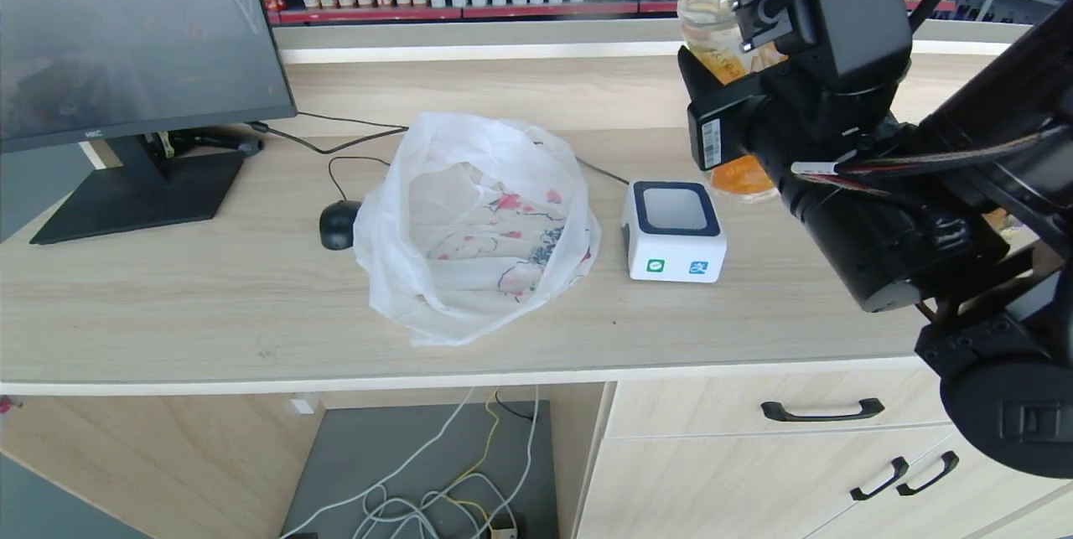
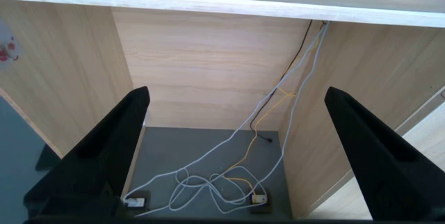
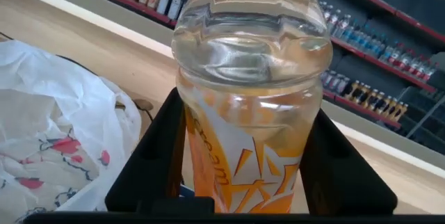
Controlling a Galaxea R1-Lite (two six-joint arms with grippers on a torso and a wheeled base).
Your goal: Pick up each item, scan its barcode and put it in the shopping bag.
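Under-counter cables (image 2: 182,177) beyond spread left claw (image 2: 236,93); right claw (image 3: 247,158) clamped around bottle (image 3: 250,64).

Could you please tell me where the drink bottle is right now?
In the head view the drink bottle is upright on the robot's right, clamped in the right gripper, just behind the white barcode scanner.
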